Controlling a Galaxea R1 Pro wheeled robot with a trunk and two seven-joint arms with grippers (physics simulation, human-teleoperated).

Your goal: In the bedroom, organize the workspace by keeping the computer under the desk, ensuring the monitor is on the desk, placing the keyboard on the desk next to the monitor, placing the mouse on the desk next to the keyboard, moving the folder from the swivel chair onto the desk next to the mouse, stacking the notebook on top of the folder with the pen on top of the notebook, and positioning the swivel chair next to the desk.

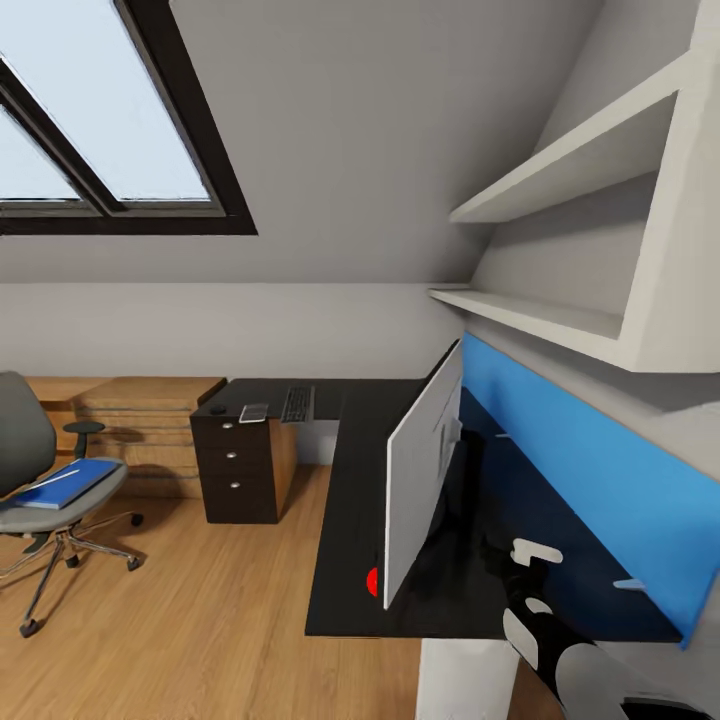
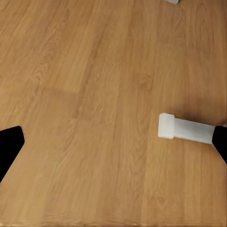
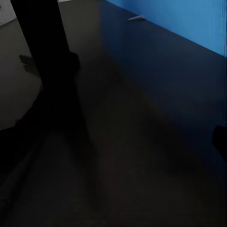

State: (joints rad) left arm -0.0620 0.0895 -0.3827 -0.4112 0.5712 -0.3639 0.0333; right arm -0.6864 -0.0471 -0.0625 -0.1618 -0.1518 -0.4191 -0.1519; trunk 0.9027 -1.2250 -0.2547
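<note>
Right arm reaching forward, its hand (image 1: pixel 535 560) raised with black fingers apart, left hand's fingers (image 2: pixel 182 128) spread wide.

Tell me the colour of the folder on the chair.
Bright blue. The folder lies on the grey chair seat, clearest in the head view.

The monitor (image 1: pixel 425 470) stands edge-on on the black L-shaped desk (image 1: pixel 350 520) at 1 o'clock; keyboard (image 1: pixel 297 403) lies at 12; blue folder (image 1: pixel 70 485) rests on the swivel chair (image 1: pixel 40 480) at 9.
</note>
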